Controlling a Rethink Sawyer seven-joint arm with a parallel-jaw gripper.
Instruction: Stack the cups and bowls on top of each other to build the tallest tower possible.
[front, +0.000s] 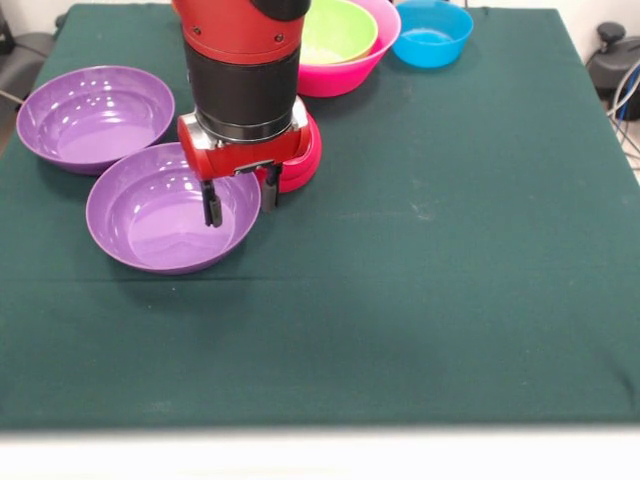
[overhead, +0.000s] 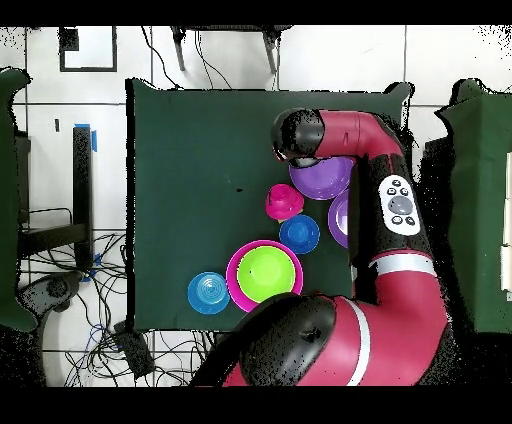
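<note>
While your gripper (front: 240, 203) hangs with jaws apart over the nearer purple bowl (front: 150, 225), you see the green tablecloth (front: 450, 280) and tiled floor (overhead: 70, 120) with cables (overhead: 110, 300).

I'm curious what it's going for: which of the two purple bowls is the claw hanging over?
The nearer purple bowl, beside the small crimson bowl; the open gripper hangs at its rim. The other purple bowl lies right against it.

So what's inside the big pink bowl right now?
The lime green bowl sits nested inside the pink bowl, and looks empty from overhead. Anything between the two bowls is covered, so I cannot tell.
</note>
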